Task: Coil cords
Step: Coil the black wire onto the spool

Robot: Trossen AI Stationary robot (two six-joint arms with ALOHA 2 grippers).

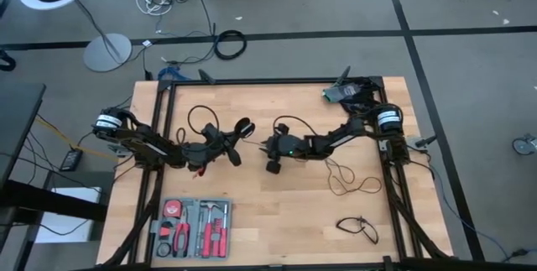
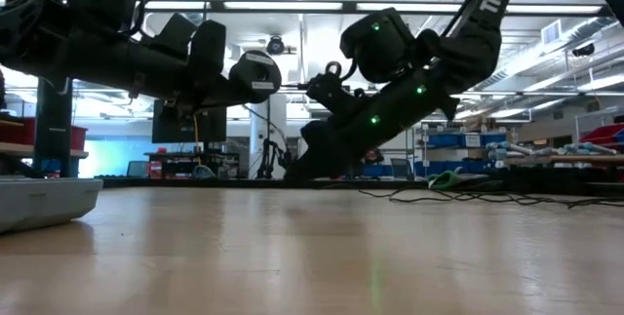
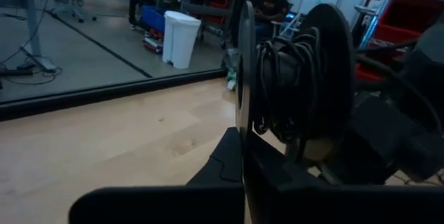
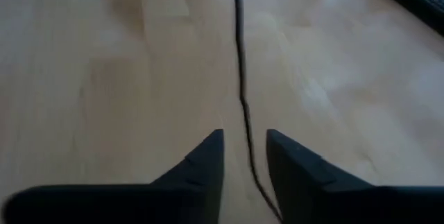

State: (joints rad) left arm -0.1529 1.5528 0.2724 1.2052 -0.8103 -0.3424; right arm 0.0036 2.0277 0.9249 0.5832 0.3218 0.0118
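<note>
Now: cord between the right hand's fingers, left hand clamped on the spool

I see my left hand at mid-worktop, fingers fully closed on a disc-sided spool wound with black cord. My right hand faces it from nearby, fingers parted a little, with the thin black cord running between them along the wood; no pinch shows. More cord lies looped beside the right arm.

Thin black cord running right between the right gripper's parted fingers.
It trails away ahead over the table, slack; the same cord looks wound around a spool at the left gripper.
</note>
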